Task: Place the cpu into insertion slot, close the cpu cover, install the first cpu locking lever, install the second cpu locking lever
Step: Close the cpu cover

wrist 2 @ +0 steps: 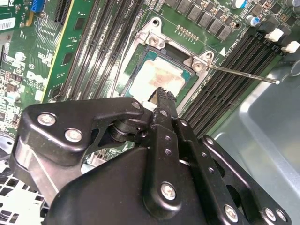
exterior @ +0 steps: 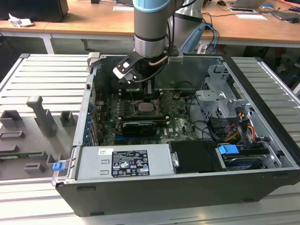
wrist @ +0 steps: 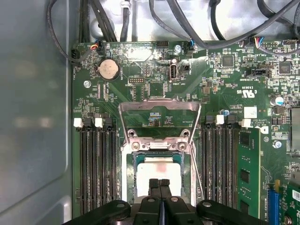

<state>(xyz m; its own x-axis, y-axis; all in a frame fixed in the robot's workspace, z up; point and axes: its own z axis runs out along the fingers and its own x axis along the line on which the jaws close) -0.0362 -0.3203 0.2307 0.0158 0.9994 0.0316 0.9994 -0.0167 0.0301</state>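
Green motherboard [wrist: 220, 93] inside an open computer case [exterior: 187, 187]. The cpu [wrist: 157, 169] lies flat in its socket near the board's middle, between two banks of black memory slots [wrist: 98, 164]. The cpu cover [wrist: 159, 104] is swung open, clear of the chip, on the side of the socket toward the coin cell [wrist: 108, 69] at the board's edge. A thin wire lever [wrist 2: 243, 75] juts free from one socket corner. The gripper [wrist: 159, 183] hangs directly over the cpu, its fingertips pressed together with nothing between them. Whether they touch the chip cannot be told.
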